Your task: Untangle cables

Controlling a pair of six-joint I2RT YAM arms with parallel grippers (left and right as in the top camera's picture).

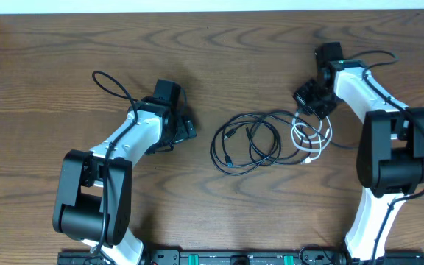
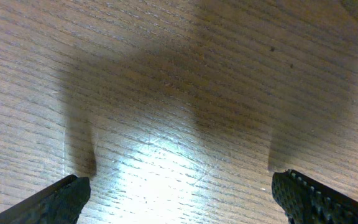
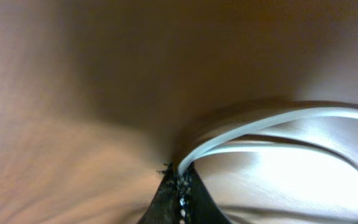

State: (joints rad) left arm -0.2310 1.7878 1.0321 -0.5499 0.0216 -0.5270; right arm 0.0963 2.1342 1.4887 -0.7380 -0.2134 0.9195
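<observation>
Black cables point(image 1: 245, 140) lie in loose overlapping loops on the table's middle right. A white cable point(image 1: 309, 136) is coiled just right of them, with one black loop crossing its coil. My right gripper point(image 1: 309, 103) is at the white coil's upper edge. In the right wrist view its fingertips point(image 3: 182, 180) are pressed together, shut on the white cable point(image 3: 272, 124), which curves away to the right. My left gripper point(image 1: 186, 129) stands left of the cables, apart from them. It is open point(image 2: 180, 193) over bare wood, with nothing between its fingers point(image 2: 61, 199).
The wooden table point(image 1: 219, 51) stretches to a pale wall edge at the back. Both arm bases point(image 1: 234, 256) stand along the front edge. Each arm's own thick black wire loops beside it, the left one at the far left point(image 1: 112, 85).
</observation>
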